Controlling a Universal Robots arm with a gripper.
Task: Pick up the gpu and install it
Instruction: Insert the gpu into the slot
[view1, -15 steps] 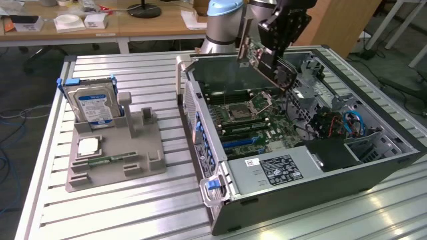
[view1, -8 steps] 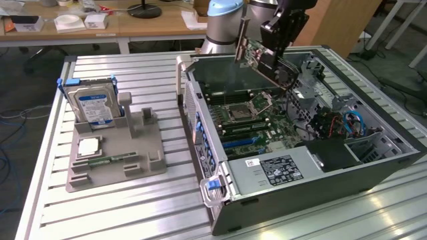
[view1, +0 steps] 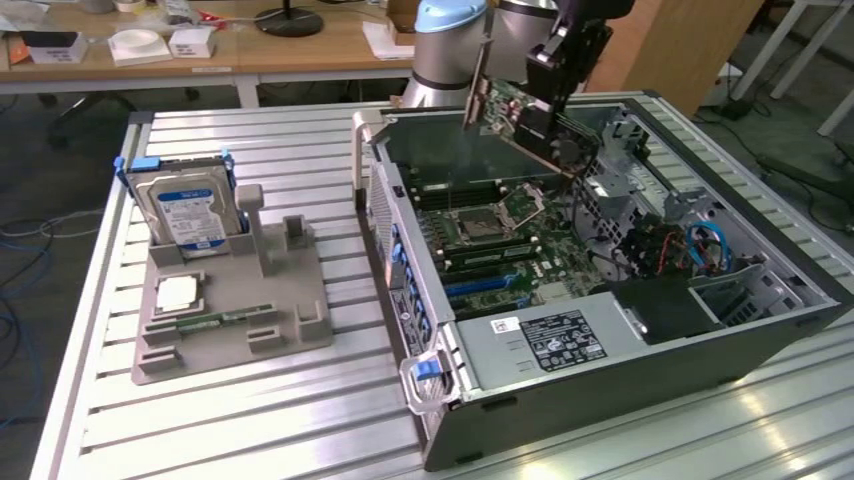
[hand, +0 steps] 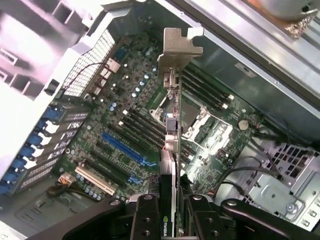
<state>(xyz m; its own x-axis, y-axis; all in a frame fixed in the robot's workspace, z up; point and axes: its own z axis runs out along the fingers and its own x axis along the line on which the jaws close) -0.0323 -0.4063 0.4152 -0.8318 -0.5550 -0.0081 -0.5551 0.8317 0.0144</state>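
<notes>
The gpu (view1: 514, 112) hangs tilted above the open computer case (view1: 601, 350), its silvery bracket (view1: 477, 85) toward the exterior view's left. My gripper (view1: 550, 95) is shut on the card from above. In the wrist view the gpu (hand: 171, 155) runs edge-on between my two black fingers (hand: 145, 217), bracket (hand: 177, 47) at the far end. Below it lies the motherboard (hand: 130, 100) with a blue expansion slot (hand: 125, 147). The card is clear of the board, touching no slot.
On a grey fixture (view1: 287, 330) at the exterior view's left stand a silver hard drive (view1: 187, 205), a processor chip (view1: 178, 293) and a narrow memory stick (view1: 220, 320). The case's metal walls (view1: 387, 210) and drive cage (hand: 280, 180) flank the card. The arm's base (view1: 447, 40) is behind.
</notes>
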